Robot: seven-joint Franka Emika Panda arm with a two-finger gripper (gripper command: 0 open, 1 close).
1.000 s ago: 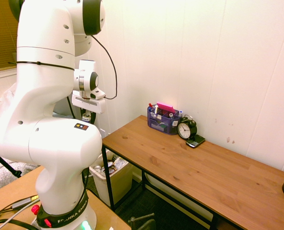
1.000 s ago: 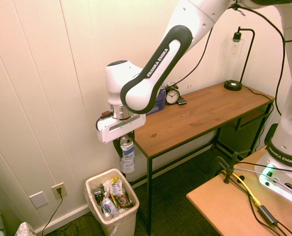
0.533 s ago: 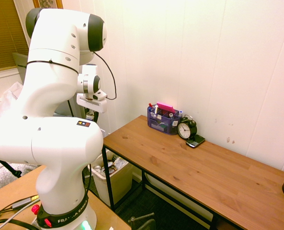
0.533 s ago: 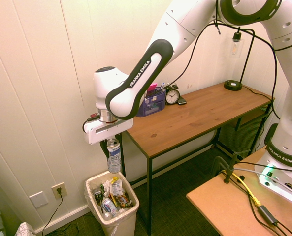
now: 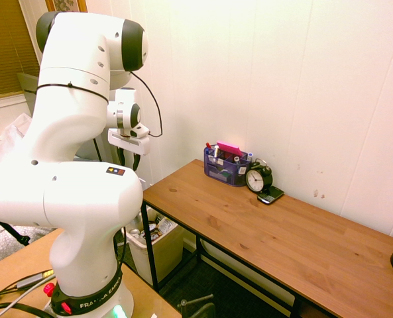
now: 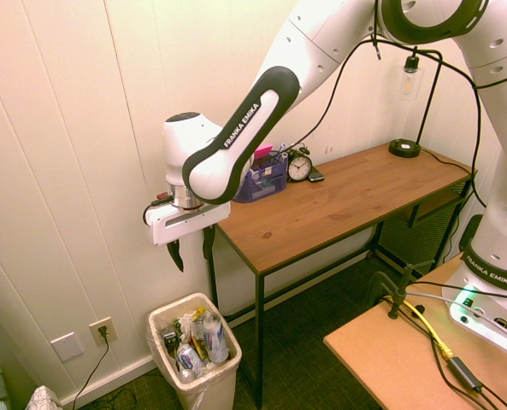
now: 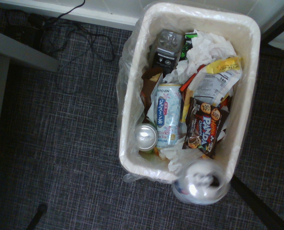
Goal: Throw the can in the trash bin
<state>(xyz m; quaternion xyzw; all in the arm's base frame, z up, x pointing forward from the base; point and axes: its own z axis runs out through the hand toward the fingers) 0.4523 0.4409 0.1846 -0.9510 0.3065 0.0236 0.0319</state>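
My gripper (image 6: 195,261) is open above the bin (image 6: 212,395), its two fingers well apart with nothing between them. The can (image 6: 215,336) is loose below it, upright or nearly so and smeared by motion, at the bin's mouth on the side toward the desk (image 6: 321,213). I can't tell whether it has touched the trash yet. In the wrist view its silver top overlaps the bin's rim near one corner, so I judge the drop to be off-centre.

That is my main worry: if the can clips the rim, it could tip outward and land on the floor beside the bin. The heap inside could also turn it aside, since the loose cans (image 7: 168,115) and snack wrappers (image 7: 206,127) make a poor bed, and a tall can may roll or lean over the edge. The liner (image 7: 127,91) bunched outside the rim looks less of a threat.

I'd hold the arm where it is until the can settles, then lift before moving away. Swinging low from above the bin toward the desk could knock the fingers against the desk's near corner.
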